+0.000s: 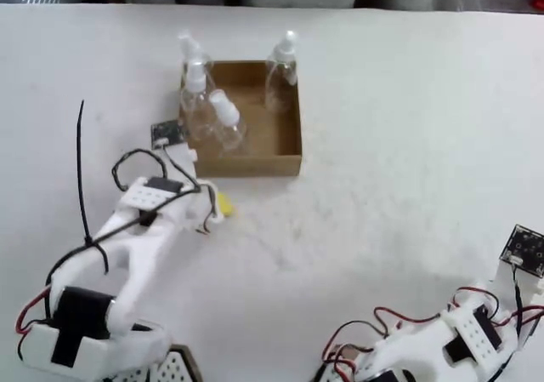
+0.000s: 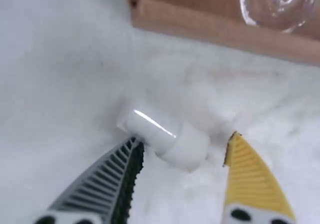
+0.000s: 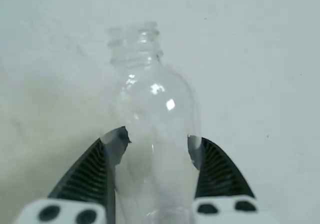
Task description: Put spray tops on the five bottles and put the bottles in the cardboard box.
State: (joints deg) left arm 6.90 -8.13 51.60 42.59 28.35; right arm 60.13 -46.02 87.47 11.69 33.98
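Your left gripper (image 2: 184, 140) gapes around the spray top (image 2: 170, 139), probably light and slick: pinch its wide collar. Your right gripper (image 3: 157, 139) clamps the thin-walled bottle (image 3: 150, 99) mid-body.

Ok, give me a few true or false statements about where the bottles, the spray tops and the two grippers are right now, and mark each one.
1. The bottle in the right gripper already wears a spray top. False: its threaded neck is bare.
2. Four capped bottles are in the cardboard box. True.
3. The left gripper holds a bottle. False: it is open around a loose spray top lying on the table.
4. The right gripper is shut on the bottle. True.
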